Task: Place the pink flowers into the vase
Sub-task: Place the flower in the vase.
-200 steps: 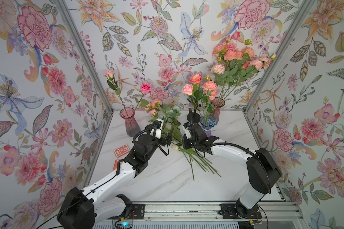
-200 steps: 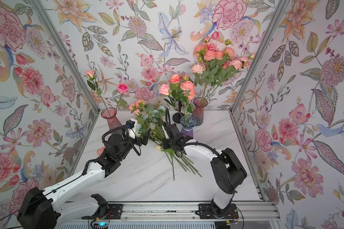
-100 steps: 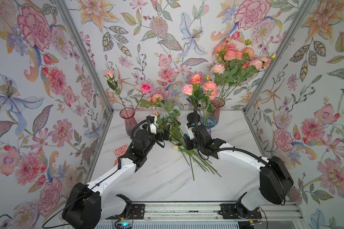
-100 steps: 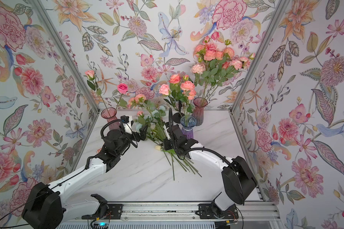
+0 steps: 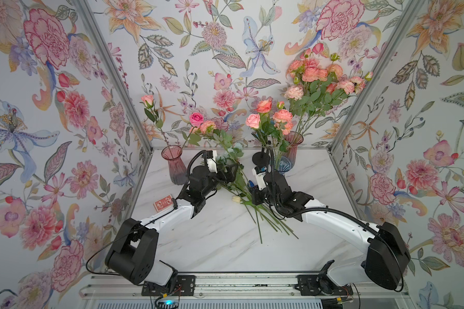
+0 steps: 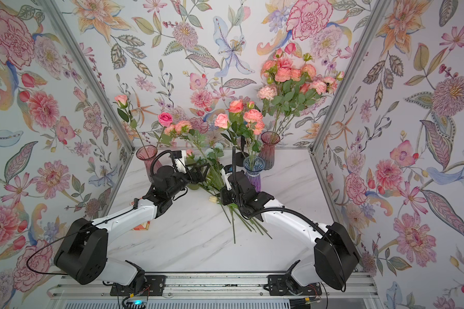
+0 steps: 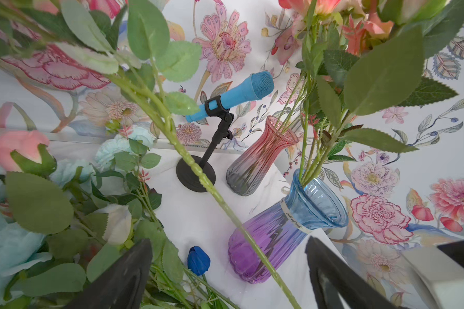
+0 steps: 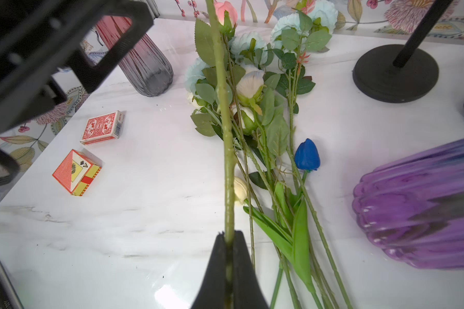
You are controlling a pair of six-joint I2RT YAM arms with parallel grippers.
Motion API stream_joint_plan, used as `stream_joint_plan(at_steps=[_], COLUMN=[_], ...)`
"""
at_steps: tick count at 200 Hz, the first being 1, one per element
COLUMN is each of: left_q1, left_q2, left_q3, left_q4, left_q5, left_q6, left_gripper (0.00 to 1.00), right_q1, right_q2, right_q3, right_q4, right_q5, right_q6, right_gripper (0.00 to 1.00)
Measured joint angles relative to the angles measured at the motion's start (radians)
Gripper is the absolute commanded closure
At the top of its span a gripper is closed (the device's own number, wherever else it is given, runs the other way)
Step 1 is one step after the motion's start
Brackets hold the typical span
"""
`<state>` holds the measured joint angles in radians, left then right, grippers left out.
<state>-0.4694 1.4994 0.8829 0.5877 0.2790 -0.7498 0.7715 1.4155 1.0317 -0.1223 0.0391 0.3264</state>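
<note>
Stem of pink flower (image 8: 228, 166): pinched in right tool (image 8: 228, 235), grip visible only from right wrist. Left tool (image 7: 227, 240) wide, straddling it.

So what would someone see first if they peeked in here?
Probably the big bunch of pink flowers in the red vase at the back right corner. Then the right gripper, pinching a long green stem above the white and pale-blue flowers lying mid-table.

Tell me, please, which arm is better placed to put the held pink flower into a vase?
Probably left: the left gripper, open, straddles the stem higher up, near the pink vase; the right gripper pinches it low.
</note>
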Motion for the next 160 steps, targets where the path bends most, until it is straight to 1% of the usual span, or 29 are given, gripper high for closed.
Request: stream_joint_plan(at_steps=[35, 58, 79, 131, 145, 160], left_q1=[0.006, 0.008, 0.010, 0.017, 0.020, 0.023], left_q2=[0.020, 0.034, 0.076, 0.142, 0.149, 0.150], left_q3=[0.030, 0.038, 0.049, 0.069, 0.084, 0.095], left_q4=[0.040, 0.099, 0.150, 0.168, 0.174, 0.180], left_q5=[0.056, 0.096, 0.130, 0.168, 0.171, 0.176], left_q6=[-0.076, -0.125, -0.167, -0.220, -0.229, -0.238], left_gripper=[0.10, 0.15, 0.21, 0.23, 0.26, 0.33], right_q1=[0.002, 0.002, 0.005, 0.014, 0.014, 0.014], right_q2=[-0.025, -0.025, -0.026, -0.057, -0.064, -0.064], right_q3=[-0.015, -0.022, -0.028, -0.034, -0.034, -0.034], right_q4=[0.008, 0.012, 0.014, 0.014, 0.015, 0.015], right_q5=[0.002, 0.004, 0.004, 0.007, 0.007, 0.007], right_q6=[0.000, 0.000, 0.000, 0.000, 0.000, 0.000], right_gripper=[1.00, 1.00, 1.00, 1.00, 1.00, 1.00])
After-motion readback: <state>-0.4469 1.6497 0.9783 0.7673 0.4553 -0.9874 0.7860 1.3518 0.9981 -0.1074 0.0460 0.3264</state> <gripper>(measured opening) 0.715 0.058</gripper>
